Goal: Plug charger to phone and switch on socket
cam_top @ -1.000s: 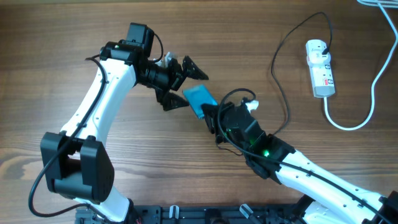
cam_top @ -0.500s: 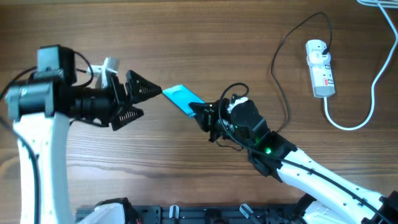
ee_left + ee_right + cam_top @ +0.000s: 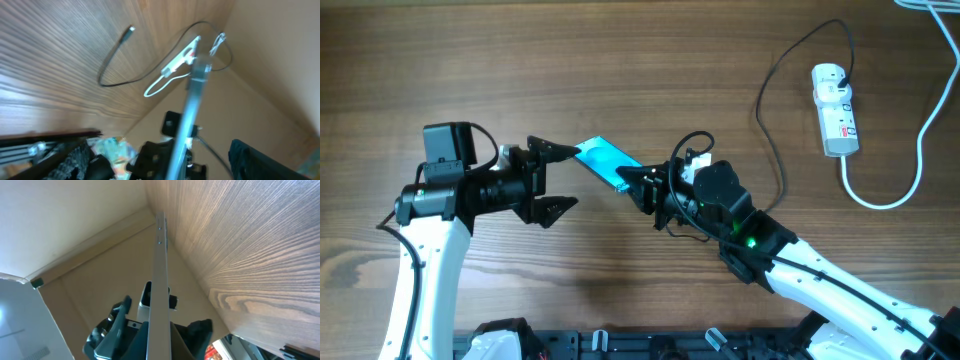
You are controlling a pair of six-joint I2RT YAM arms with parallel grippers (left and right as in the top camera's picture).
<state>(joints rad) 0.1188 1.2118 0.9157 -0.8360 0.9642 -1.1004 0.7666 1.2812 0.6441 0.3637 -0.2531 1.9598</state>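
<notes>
The phone, with its cyan screen, is held off the table face-up by my right gripper, which is shut on its right end. In the right wrist view the phone shows edge-on between the fingers. My left gripper is open, its upper fingertip at the phone's free left end. The socket lies at the far right. The charger cable runs from it and passes under my right arm. Its metal-tipped connector lies loose on the wood in the blurred left wrist view.
A thick white lead loops from the socket toward the right edge. The black rail runs along the table's front edge. My right arm stretches across the lower right.
My left arm has swung back to the left and lower, its gripper still open. My right gripper has carried the phone a little left, toward the left gripper.
</notes>
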